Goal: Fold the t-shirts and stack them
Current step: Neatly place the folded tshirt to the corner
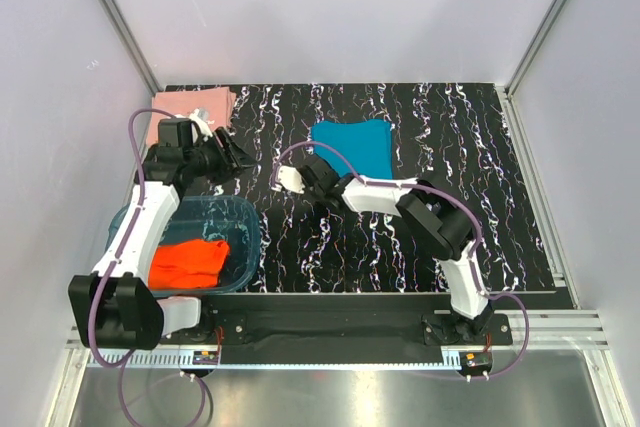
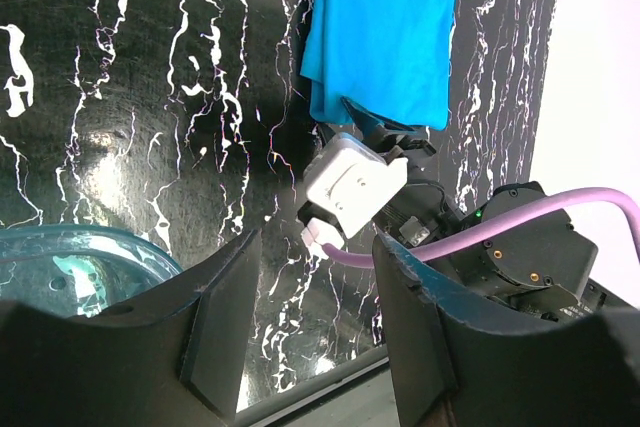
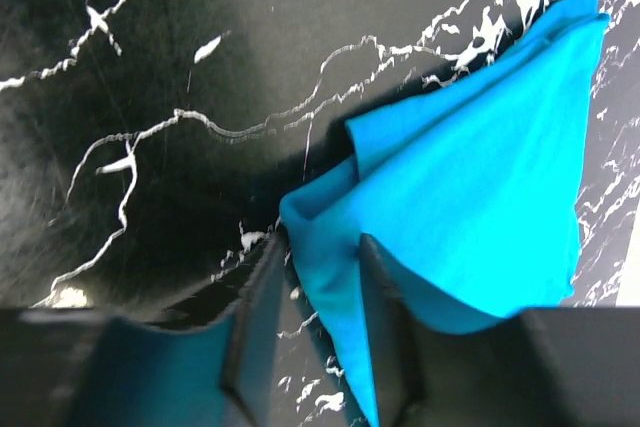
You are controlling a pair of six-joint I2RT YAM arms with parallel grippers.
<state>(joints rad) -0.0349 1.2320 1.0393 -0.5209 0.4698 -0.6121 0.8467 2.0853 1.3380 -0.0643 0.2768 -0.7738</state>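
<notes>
The folded teal-blue t-shirt [image 1: 355,144] lies on the black marbled table at the back centre. My right gripper [image 1: 318,162] is at its near-left corner. In the right wrist view the corner of the teal shirt [image 3: 480,207] sits between the partly closed jaws of the right gripper [image 3: 320,247]; it touches the right finger, and a narrow gap remains at the left finger. My left gripper [image 1: 235,157] hovers open and empty to the left, and the left wrist view shows the teal shirt [image 2: 385,27] beyond it. An orange-red t-shirt [image 1: 187,262] lies in the tub. A salmon-pink t-shirt [image 1: 195,107] lies folded at the back left.
The clear blue-tinted tub [image 1: 240,222] stands at the front left under the left arm, and its rim [image 2: 90,247] shows in the left wrist view. White walls enclose the table on three sides. The right arm's white wrist camera [image 2: 350,182] is close in front of the left gripper.
</notes>
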